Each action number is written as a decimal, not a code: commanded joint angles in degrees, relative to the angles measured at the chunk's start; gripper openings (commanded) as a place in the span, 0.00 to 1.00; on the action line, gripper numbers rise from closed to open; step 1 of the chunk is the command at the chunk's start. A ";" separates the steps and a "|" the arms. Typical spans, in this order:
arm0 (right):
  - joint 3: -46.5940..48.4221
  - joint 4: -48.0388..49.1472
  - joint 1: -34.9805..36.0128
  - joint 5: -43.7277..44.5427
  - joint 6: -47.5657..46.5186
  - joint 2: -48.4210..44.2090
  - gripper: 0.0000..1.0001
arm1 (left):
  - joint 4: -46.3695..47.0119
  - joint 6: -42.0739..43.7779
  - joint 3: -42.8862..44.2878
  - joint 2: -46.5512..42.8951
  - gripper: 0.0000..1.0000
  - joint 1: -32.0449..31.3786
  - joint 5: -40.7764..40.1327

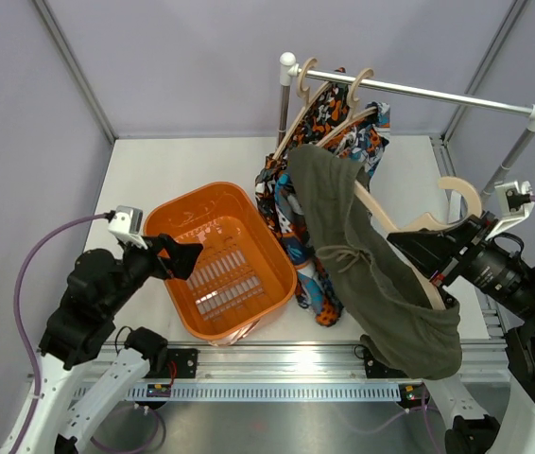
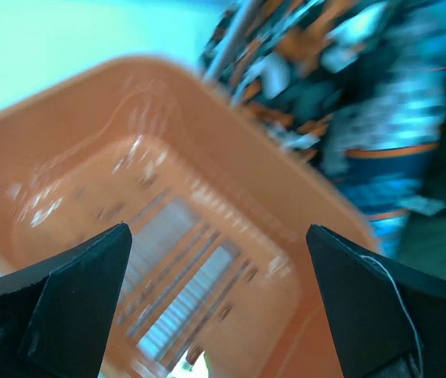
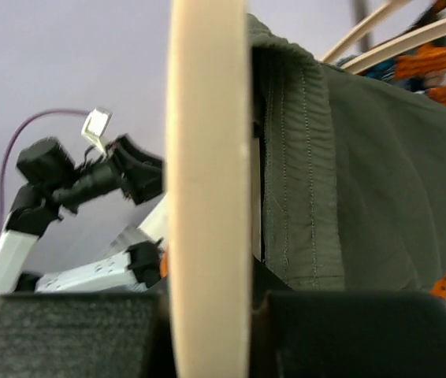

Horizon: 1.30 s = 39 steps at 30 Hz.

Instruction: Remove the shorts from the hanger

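Hanger [image 3: 207,189] wood filled the right wrist view, a pale bar standing straight up between the right fingers [image 3: 65,335]. They were clamped on it from both sides, no gap showing. Olive shorts [image 3: 349,173] were draped over that bar just behind, waistband up against the wood.

From the top view, the hanger [image 1: 463,194] was off the rail [image 1: 438,95] and held out over the right side of the surface [image 1: 154,170]. The olive shorts [image 1: 362,255] ran along it on a diagonal, high end far-left by the rail, low bunched end near-right at the front edge. Two printed shorts, blotch [image 1: 343,123] and swirl [image 1: 286,227], hung on their own hangers at the rail.

Left fingers [image 1: 178,257] were spread wide and held nothing. They hovered over the near-left rim of the basket [image 1: 192,194]. Left wrist view, blurred, showed both fingers [image 2: 81,307] apart with the basket [image 2: 231,157] floor between them and print cloth beyond.

Key relation: the olive shorts lay to the right of the left fingers, well apart, with the basket between. As I read it, the right arm was tied up as holder, so the left was the only free one. It would need to cross over the basket and pinch cloth near the middle, where the drawstring [image 1: 338,257] sat. Pulling across the diagonal, not along it, looked the cleaner way off.
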 commanded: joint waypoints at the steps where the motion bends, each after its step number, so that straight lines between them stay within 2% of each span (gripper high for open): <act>1: -0.73 8.15 -0.18 -12.16 3.98 0.14 0.00 | 6.84 0.08 7.83 3.58 0.99 -0.24 9.83; 11: -7.58 9.38 -0.09 -12.08 2.49 1.55 0.00 | 10.87 -0.71 17.95 12.19 0.99 -0.32 18.35; 15: -11.44 10.78 0.00 -10.15 1.52 3.30 0.00 | 11.85 -0.98 21.38 15.71 0.99 -1.11 19.24; 19: -14.17 12.81 2.10 -6.73 1.26 5.41 0.00 | 11.67 0.33 24.54 20.80 0.99 -4.53 16.71; 23: -13.83 12.64 12.28 6.96 -0.49 10.05 0.00 | 10.44 3.14 27.09 27.12 0.99 -14.09 6.52; 24: -13.48 12.29 17.78 10.21 -0.59 11.03 0.00 | 10.44 3.50 27.79 27.84 0.99 -15.60 4.85; 25: -13.21 12.20 20.19 15.21 -0.68 11.91 0.00 | 10.36 4.02 28.24 28.54 0.99 -17.79 2.13; 27: -12.77 12.03 26.15 19.71 -0.50 13.93 0.00 | 10.01 4.21 29.29 30.47 0.99 -19.21 0.62; 31: -12.33 11.41 33.90 33.41 0.20 15.96 0.00 | 9.04 3.94 30.17 33.38 0.99 -23.86 -5.69; 37: -12.42 11.15 40.07 45.55 2.22 17.72 0.00 | 9.04 3.15 30.00 36.01 0.99 -29.84 -14.14; 39: -11.98 11.06 42.53 47.24 2.31 18.77 0.00 | 8.86 3.15 30.44 36.98 0.99 -31.17 -16.43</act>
